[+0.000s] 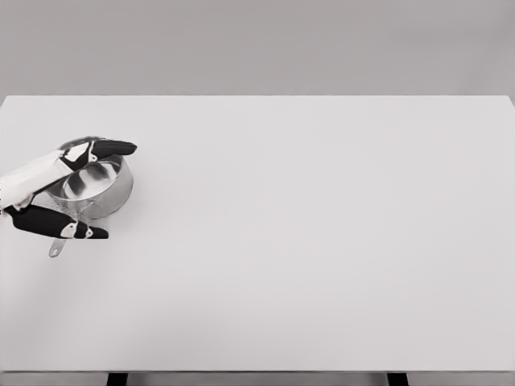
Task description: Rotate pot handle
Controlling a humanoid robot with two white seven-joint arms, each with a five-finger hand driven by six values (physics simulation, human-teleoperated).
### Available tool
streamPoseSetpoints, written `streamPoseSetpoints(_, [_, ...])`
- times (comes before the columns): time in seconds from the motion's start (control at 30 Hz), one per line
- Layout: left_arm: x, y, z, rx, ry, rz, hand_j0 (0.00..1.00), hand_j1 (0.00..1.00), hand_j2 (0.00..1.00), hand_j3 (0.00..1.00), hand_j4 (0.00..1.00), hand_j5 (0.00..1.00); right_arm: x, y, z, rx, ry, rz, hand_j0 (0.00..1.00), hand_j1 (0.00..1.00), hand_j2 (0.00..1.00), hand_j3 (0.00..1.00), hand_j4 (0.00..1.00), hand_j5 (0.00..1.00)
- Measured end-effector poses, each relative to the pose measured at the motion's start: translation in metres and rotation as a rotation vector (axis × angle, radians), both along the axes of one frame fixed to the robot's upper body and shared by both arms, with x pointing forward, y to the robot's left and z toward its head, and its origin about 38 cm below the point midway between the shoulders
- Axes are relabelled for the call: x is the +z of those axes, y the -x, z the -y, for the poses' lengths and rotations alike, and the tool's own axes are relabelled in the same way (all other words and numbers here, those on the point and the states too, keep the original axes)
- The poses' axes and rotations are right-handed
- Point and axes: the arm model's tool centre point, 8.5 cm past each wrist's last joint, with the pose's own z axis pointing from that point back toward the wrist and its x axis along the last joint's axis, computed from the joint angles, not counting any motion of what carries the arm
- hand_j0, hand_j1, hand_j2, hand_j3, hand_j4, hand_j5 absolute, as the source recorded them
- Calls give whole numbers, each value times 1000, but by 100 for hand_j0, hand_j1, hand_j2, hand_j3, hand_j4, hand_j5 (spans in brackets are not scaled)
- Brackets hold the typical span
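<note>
A small steel pot [109,189] stands near the left edge of the white table [306,241]. Its thin metal handle [56,248] points toward the front left, and only the handle's tip shows. My left hand [119,191] reaches in from the left, with its palm over the left part of the pot. The black fingers [113,148] lie stretched along the far rim. The thumb [68,228] lies straight across the handle on the near side. The hand is open and spread around the pot, with no finger curled. My right arm is out of view.
The table's left edge lies just beside the pot. Its far edge [257,96] meets a plain grey wall. Two dark table legs [117,379] show at the bottom.
</note>
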Motion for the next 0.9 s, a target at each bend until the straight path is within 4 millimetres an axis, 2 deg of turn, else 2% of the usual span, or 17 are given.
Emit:
streamPoseSetpoints(0.23, [-30,24,-12,-40,-11,-217,100,100,100,100,100,100,0,0,0,0,0,0,100,100,100,100,100,100])
streamPoseSetpoints(0.47, [-56,46,-22,-35,-25,-358,100,100,100,100,100,100,0,0,0,0,0,0,100,100,100,100,100,100])
streamPoseSetpoints(0.7, [-75,58,-18,-56,-33,-437,100,100,100,100,100,100,0,0,0,0,0,0,100,100,100,100,100,100])
streamPoseSetpoints(0.9, [-100,77,-13,-66,-9,-533,100,100,100,100,100,100,0,0,0,0,0,0,100,100,100,100,100,100])
